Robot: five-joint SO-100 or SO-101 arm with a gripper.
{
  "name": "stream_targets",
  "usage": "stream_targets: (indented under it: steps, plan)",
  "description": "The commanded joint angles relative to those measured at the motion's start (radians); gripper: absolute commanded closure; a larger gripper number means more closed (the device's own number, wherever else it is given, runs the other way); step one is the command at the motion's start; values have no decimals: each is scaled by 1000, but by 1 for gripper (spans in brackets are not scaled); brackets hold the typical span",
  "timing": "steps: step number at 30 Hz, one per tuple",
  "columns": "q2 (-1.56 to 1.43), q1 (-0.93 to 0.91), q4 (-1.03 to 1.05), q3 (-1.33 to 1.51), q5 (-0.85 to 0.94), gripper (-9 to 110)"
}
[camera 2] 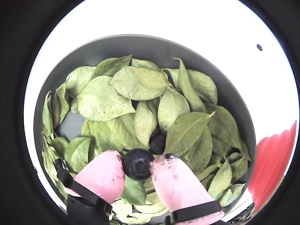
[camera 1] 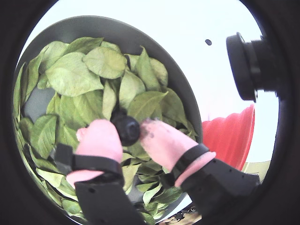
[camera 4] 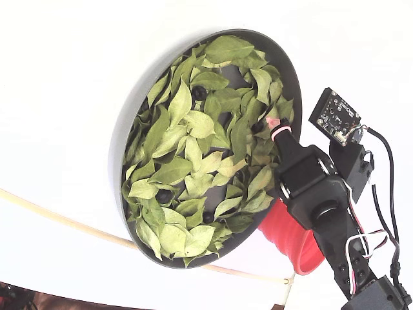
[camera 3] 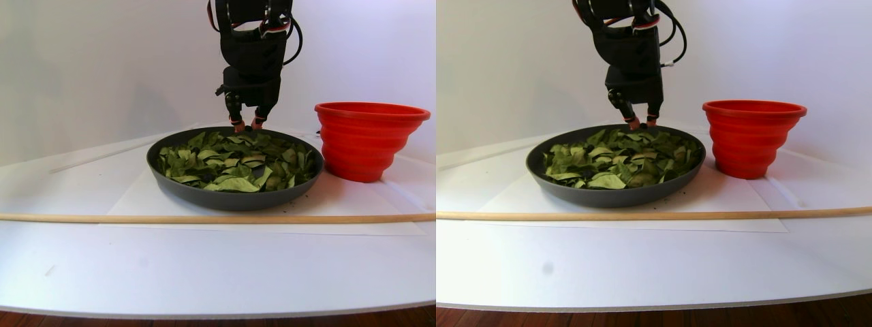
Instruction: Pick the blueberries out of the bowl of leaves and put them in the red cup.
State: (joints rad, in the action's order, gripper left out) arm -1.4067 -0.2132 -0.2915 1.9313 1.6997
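Observation:
A dark grey bowl point(camera 2: 140, 42) holds many green leaves point(camera 2: 138, 82). My gripper point(camera 2: 138, 166) has pink fingertips point(camera 2: 101, 173) and is shut on a dark blueberry point(camera 2: 138, 162) just above the leaves near the bowl's edge. It also shows in a wrist view point(camera 1: 126, 130). A second blueberry point(camera 2: 157, 142) lies among the leaves just behind it. In the fixed view, two more blueberries point(camera 4: 199, 93) point(camera 4: 164, 196) show between leaves. The red cup point(camera 3: 368, 139) stands right of the bowl point(camera 3: 231, 197) in the stereo pair view, close to the gripper point(camera 3: 246, 125).
A long wooden stick point(camera 3: 204, 218) lies across the white table in front of the bowl. A white sheet point(camera 3: 136, 197) lies under the bowl. A small camera board point(camera 4: 335, 116) sticks out beside the arm. The red cup point(camera 4: 287, 236) sits under the arm.

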Motion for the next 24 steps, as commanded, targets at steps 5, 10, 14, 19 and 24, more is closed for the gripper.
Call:
stream_targets:
  steps: [5,10,14,19,24]
  plan:
    - [-173,-35,31,8,25,92]
    - [-221,-46,64,21,37,92]
    - [-256,-57,98,25,40,92]
    - [-295,-75,126,32,49,92]
    - [-330,-87,160,35,60,92]
